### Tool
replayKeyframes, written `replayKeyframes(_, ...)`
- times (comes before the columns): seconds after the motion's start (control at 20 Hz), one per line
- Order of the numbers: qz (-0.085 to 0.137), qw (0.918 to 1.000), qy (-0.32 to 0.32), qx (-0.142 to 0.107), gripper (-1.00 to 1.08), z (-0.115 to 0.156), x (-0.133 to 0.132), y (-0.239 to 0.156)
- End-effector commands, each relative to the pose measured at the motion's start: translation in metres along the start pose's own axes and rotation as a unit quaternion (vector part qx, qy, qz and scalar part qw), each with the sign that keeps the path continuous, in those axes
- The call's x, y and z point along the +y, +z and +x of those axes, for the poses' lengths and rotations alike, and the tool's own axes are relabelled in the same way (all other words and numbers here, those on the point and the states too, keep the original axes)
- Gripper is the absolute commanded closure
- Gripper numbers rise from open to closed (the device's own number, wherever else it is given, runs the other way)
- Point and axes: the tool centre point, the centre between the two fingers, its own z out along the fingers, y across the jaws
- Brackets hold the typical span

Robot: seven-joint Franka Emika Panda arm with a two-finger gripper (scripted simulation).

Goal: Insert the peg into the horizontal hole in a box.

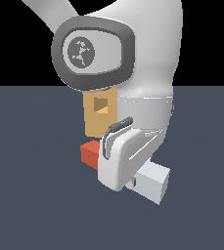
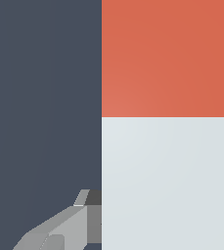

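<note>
Dark slate floor under everything. Below the box and its hole sits the peg — red end nearest the box, my gripper clamped on its white stretch. Lift it crooked and its tip could strike the box's face — and jam.

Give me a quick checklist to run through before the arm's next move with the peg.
1. Gripper over the peg's white part: ok.
2. Gripper closed on the peg: cannot tell; one finger beside it shows, contact is hidden.
3. Peg lifted off the floor: cannot tell.
4. Red end points toward the box: ok.
5. Hole unobstructed: ok.
6. Peg level with the hole: not ok, it sits lower in the exterior view.
</note>
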Motion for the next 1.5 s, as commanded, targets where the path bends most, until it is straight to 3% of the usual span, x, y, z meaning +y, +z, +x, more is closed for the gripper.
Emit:
replayKeyframes(0.0,0.0,1.0,0.0,-0.001,1.08,-0.001,0.0,0.0)
replayKeyframes(0.4,0.0,0.9998,0.019,0.0,1.08,0.004,-0.004,-0.003)
replayKeyframes(0.85,0.0,0.9952,0.098,0.0,1.08,0.02,-0.019,-0.017)
replayKeyframes(1.15,-0.001,0.9836,0.181,0.0,1.08,0.04,-0.031,-0.03)
replayKeyframes(1.45,-0.001,0.9648,0.263,0.0,1.08,0.062,-0.04,-0.045)
